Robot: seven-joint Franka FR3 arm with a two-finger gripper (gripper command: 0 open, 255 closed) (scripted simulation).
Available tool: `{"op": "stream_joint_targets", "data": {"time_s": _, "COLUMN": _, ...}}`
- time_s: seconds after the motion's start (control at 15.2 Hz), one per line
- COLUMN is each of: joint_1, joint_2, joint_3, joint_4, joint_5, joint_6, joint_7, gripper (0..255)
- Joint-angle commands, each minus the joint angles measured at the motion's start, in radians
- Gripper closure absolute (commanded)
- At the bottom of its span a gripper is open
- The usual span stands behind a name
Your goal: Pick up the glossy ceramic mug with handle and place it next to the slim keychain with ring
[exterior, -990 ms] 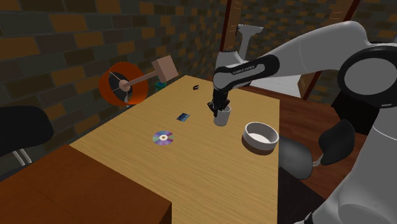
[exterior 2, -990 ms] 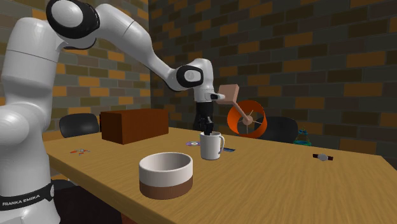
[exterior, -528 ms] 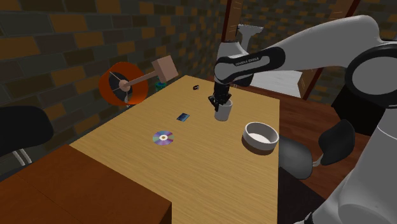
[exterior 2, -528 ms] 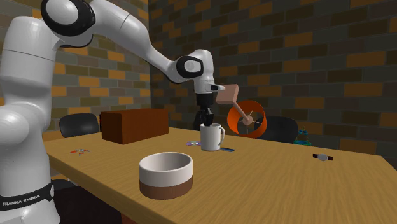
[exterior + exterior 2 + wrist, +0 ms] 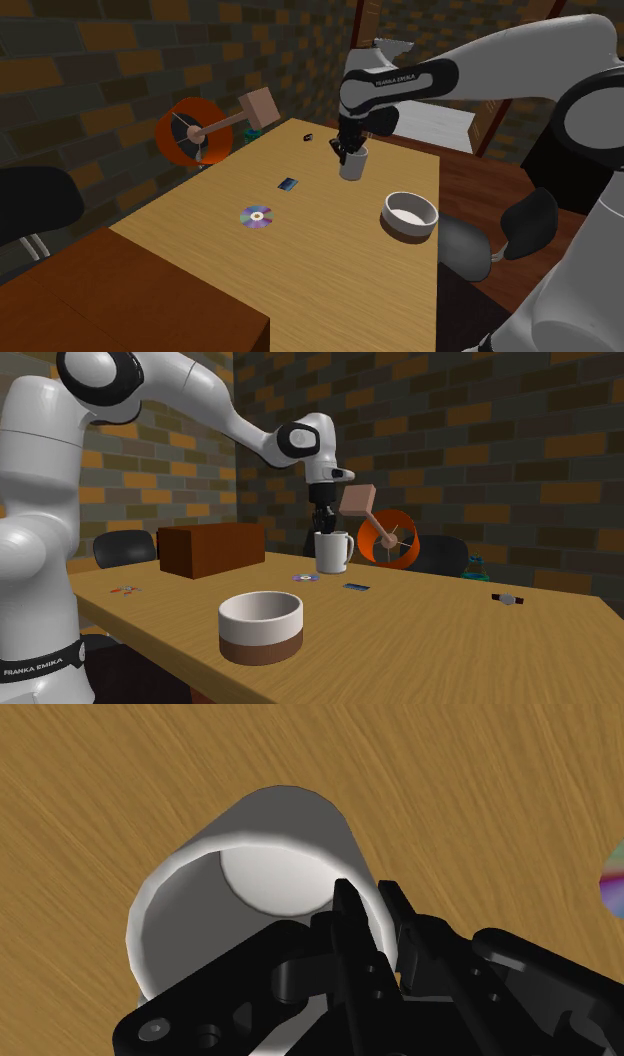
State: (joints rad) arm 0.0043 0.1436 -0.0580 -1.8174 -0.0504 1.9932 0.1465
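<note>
We see the fingers (image 5: 345, 909) clasping 1 wall of the white mug (image 5: 332, 552), hanging above the worktop's (image 5: 330, 250) middle, well apart from the keychain (image 5: 308, 136) near its edge by our base. Risk, we judge: this rim-only pinch could slip during transit.

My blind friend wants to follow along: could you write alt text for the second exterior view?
A white robot arm's black hand grips a white mug by its rim over a wooden table. A white-and-brown bowl sits nearer the camera, with brick walls behind.
</note>
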Motion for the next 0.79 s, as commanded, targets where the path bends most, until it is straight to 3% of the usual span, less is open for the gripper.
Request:
{"op": "stream_joint_targets", "data": {"time_s": 0.0, "joint_1": 0.001, "joint_2": -0.006, "joint_3": 0.001, "joint_4": 0.020, "joint_5": 0.000, "joint_6": -0.026, "joint_7": 0.001, "gripper": 255}}
{"op": "stream_joint_targets", "data": {"time_s": 0.66, "joint_1": 0.002, "joint_2": -0.021, "joint_3": 0.001, "joint_4": 0.133, "joint_5": 0.001, "joint_6": -0.153, "joint_7": -0.005, "gripper": 255}}
{"op": "stream_joint_targets", "data": {"time_s": 0.73, "joint_1": 0.011, "joint_2": -0.051, "joint_3": 0.008, "joint_4": 0.094, "joint_5": -0.002, "joint_6": -0.146, "joint_7": 0.013, "gripper": 255}}
